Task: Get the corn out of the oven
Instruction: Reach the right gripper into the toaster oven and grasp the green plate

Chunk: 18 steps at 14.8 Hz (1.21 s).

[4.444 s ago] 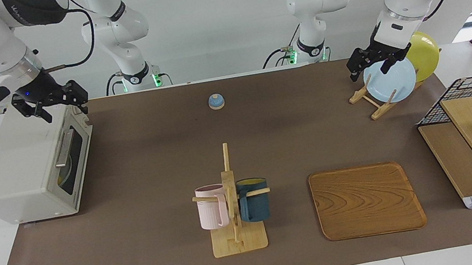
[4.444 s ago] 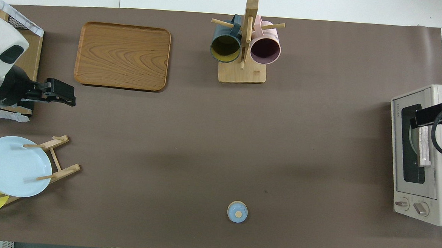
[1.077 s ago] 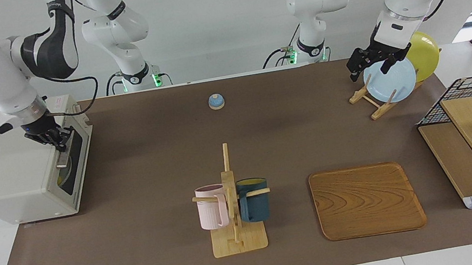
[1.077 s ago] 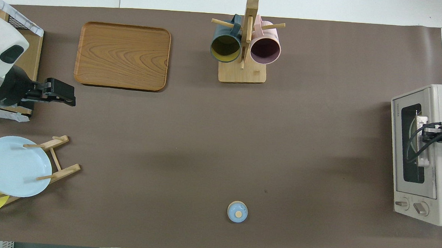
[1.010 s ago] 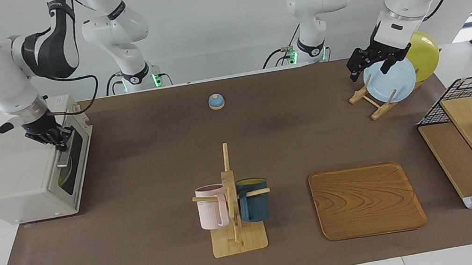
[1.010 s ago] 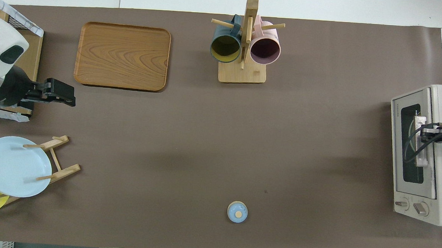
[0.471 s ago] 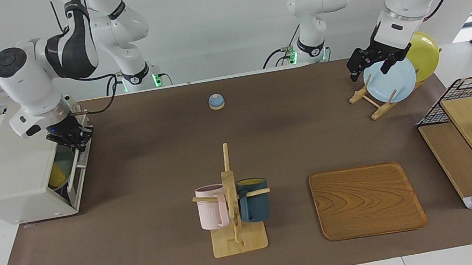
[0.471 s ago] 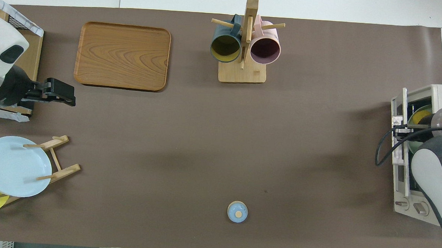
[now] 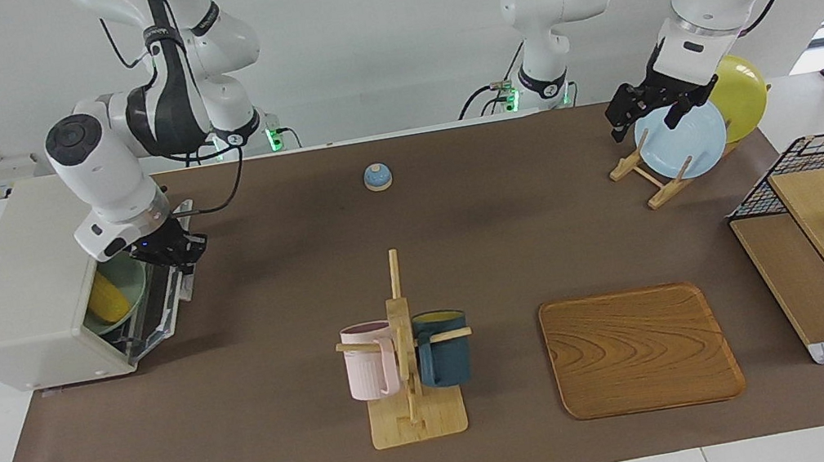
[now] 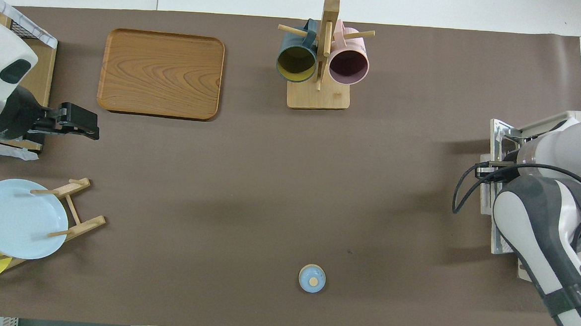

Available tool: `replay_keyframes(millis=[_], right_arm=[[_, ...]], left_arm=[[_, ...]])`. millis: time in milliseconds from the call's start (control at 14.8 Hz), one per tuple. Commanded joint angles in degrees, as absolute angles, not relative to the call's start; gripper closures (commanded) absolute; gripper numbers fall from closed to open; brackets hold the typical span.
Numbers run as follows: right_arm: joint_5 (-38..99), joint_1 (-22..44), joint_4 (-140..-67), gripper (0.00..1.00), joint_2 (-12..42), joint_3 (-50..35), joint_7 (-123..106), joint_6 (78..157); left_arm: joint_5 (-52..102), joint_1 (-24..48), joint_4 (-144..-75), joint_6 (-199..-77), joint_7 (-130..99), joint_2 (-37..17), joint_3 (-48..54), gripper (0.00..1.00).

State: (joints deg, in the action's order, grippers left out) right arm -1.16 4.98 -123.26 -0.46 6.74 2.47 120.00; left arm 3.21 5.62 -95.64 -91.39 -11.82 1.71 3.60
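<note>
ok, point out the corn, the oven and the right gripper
corn (image 9: 107, 297), facing view, middle of the yellow cob inside the oven.
oven (image 9: 15, 285), facing view, its off-white top panel.
right gripper (image 9: 175, 254), facing view, fingertips at the oven door's handle.

I've swung the boxy off-white toaster oven's (image 9: 18, 301) dark-glass door (image 9: 164, 307) down toward six o'clock with my right gripper (image 9: 176, 256), exposing the bright yellow corn cob (image 9: 106, 297).

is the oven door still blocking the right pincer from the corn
No. The door is swung down with the right pincer shut on its handle, so the corn in the oven shows through the opening.
</note>
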Motion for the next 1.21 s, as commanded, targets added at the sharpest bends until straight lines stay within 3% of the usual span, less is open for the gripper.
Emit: replay_keyframes(millis=[0,539,1145], right_arm=[[-1.85,5.97,-124.62,1.00,2.64,7.65,4.29,126.82],[-1.76,6.59,-131.65,1.00,2.72,7.65,6.68,134.20],[0.43,10.01,-133.07,1.00,5.10,7.56,10.80,136.76]], left_arm=[[2.72,5.10,-96.59,-91.67,-11.69,2.64,3.87,0.00],[2.72,5.10,-96.59,-91.67,-11.69,2.64,3.87,0.00],[2.72,5.10,-96.59,-91.76,-11.69,2.64,3.87,0.00]])
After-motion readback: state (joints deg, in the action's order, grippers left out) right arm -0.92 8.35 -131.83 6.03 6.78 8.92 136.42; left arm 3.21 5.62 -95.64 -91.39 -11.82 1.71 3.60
